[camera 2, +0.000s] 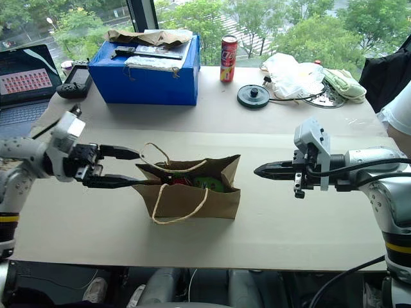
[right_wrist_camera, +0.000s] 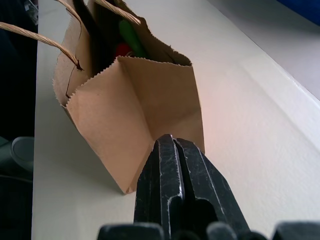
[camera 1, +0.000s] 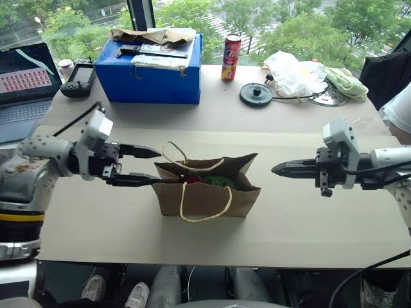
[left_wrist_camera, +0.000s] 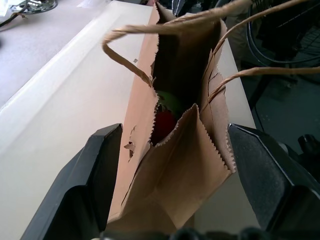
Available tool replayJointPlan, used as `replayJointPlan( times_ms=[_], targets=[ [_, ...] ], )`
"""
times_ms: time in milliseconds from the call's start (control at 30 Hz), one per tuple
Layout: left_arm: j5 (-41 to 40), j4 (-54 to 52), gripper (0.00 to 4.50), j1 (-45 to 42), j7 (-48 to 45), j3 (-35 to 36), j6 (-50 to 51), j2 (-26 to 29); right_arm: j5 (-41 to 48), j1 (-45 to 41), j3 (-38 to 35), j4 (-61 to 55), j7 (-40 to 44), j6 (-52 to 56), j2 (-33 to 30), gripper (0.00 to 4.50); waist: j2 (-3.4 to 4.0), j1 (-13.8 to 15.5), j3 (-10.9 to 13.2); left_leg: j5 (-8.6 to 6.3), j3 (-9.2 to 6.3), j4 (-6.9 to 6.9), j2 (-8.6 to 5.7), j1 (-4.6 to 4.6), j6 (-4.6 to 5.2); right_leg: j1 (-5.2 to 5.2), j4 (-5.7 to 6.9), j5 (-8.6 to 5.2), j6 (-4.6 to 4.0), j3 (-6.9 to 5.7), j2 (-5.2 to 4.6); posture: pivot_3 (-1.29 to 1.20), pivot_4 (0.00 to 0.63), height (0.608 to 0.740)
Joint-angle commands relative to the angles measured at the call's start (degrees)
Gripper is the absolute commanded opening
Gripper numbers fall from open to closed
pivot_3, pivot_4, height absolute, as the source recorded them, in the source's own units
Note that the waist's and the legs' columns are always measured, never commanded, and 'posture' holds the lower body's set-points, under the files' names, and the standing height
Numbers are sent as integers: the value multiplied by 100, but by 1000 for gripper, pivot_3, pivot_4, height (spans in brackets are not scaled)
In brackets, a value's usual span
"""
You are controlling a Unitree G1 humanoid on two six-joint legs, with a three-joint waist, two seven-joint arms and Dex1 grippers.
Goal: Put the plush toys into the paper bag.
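The brown paper bag stands upright in the middle of the table with its mouth open and its cord handles loose. Inside it lie the plush toys, a red one and a light-green one; only their tops show. My left gripper is open at the bag's left end. Its fingers stand on either side of that end, the near one right up against the paper. My right gripper is shut, holds nothing, and points at the bag's right end from a short way off.
At the back of the table are a blue box with crumpled brown paper on it, a red can, a black disc, a white plastic bag and pale green cloth. A laptop and controller are back left. A person's sleeve is at right.
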Motion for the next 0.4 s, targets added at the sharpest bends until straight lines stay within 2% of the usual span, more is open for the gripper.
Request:
replayJointPlan(
  times_ms=[33, 400],
  targets=[
    [-278, 10, 3617, -157, 54, 297, 390, 196, 248, -190, -316, -163, 19, -99, -86, 0, 3, 2, 0, 0, 1, 0, -2, 1, 0, 1, 0, -1, 1, 0, -1, 0, 150, 739],
    [-364, -10, 3617, -178, 160, 375, 576, 119, 284, -300, -239, -147, -30, -98, -51, 0, 3, 25, 1, 0, 5, 1, -6, -1, 0, 0, 0, -1, 0, 1, 2, 0, 150, 739]
  ],
)
